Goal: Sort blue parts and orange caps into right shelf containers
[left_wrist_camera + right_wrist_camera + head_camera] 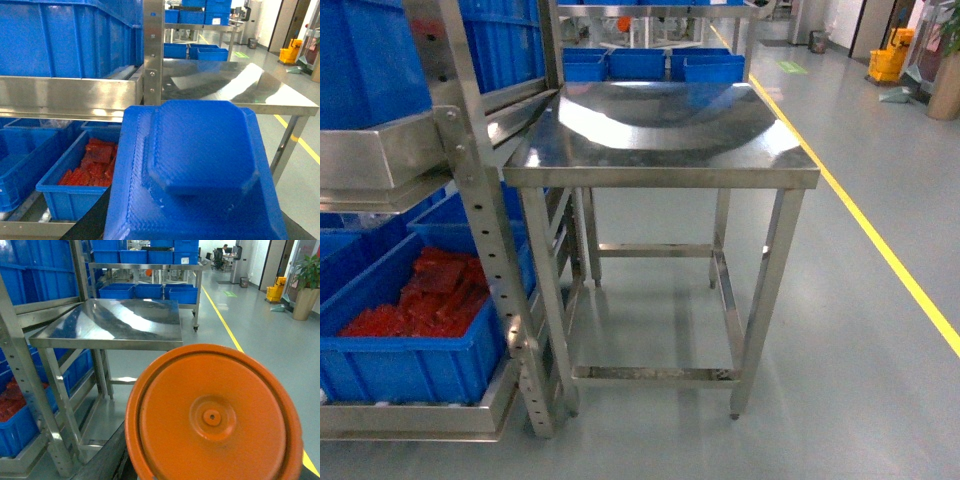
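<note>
Both wrist cameras are filled by cargo: a chunky blue part sits right under my left camera and a round orange cap under my right, each apparently carried, though I cannot tell how the fingers stand because neither gripper is visible. I judge the step is carrying them to shelf containers, so I should travel level and slowly and confirm the correct blue crate before releasing. Ahead stands a bare steel table on a grey floor with a yellow line.
</note>
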